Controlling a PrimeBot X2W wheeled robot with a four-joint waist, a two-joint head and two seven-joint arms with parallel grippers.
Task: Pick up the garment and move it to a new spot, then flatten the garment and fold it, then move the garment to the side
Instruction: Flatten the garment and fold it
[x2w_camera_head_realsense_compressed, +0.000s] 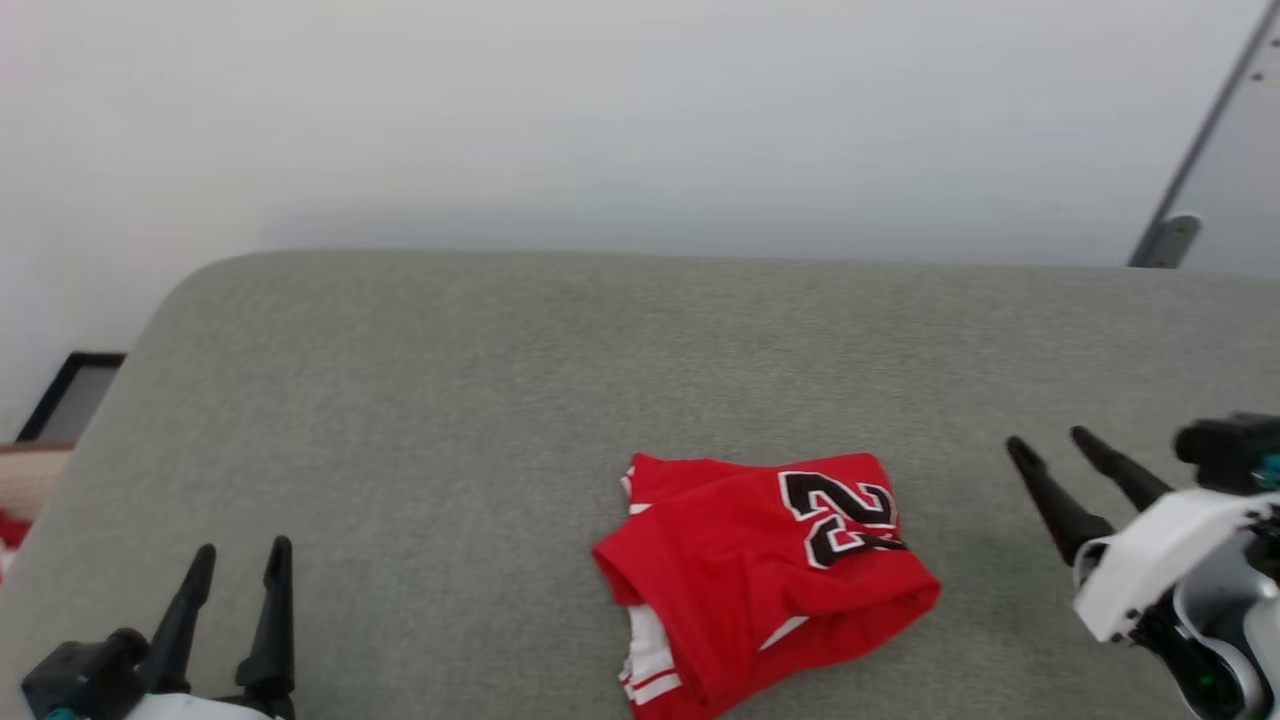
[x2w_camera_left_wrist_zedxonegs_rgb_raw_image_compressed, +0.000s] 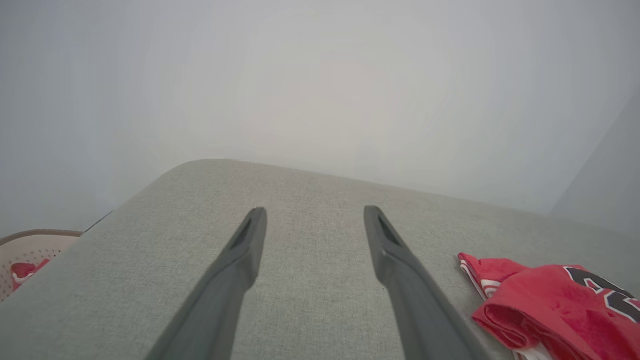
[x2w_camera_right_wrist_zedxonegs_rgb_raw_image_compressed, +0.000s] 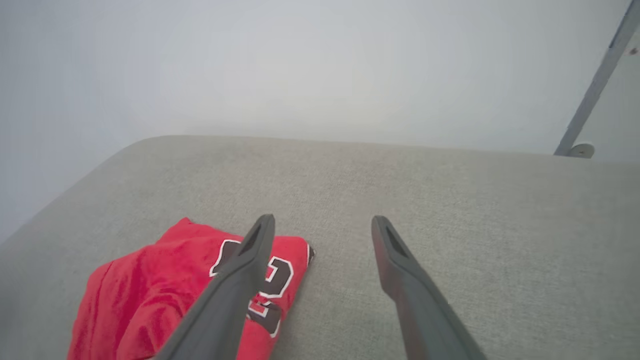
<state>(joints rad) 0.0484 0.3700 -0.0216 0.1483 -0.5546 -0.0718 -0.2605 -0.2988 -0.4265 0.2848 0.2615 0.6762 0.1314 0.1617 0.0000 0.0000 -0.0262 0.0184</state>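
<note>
Left gripper (x2w_camera_head_realsense_compressed: 243, 550): lower left of the head view, fingers apart, nothing between them, well clear of the garment (x2w_camera_head_realsense_compressed: 740, 570). Right gripper (x2w_camera_head_realsense_compressed: 1048, 442): at the right, tilted toward the garment, fingers also apart and empty, near the garment's right edge but not touching it.

Risks, as judged from here:
- The garment lies as a loose bundle of several layers. A pinch that catches only the top layer would probably peel it open or drag it rather than lift the whole piece.
- In the right wrist view one finger lines up over the printed corner. A closure there may take a thin fold that slips out.
- The fingers are long and the grey padded surface (x2w_camera_head_realsense_compressed: 450, 400) is soft cloth. Coming down too steeply could dig a tip in or snag the cover.
- The bundle sits toward the near edge of the surface. A sideways pull toward the robot could take it over the edge.
- With the left gripper this far off, a one-handed lift is likely to let the cloth hang and bunch, which makes flattening harder.

Garment: red jersey cloth, roughly folded over on itself, on the near middle-right of the surface. A black numeral with a white outline shows at its far right corner, partly tucked under a fold. White cloth with red stripes peeks out at the near left edge. The left edge is a rounded roll, not a crisp crease. It is neither flat nor squared.

Beyond: bare padded surface with a rounded far-left corner, then a plain pale wall (x2w_camera_head_realsense_compressed: 600, 120) and a slanted grey pole (x2w_camera_head_realsense_compressed: 1200, 130) at the upper right.
</note>
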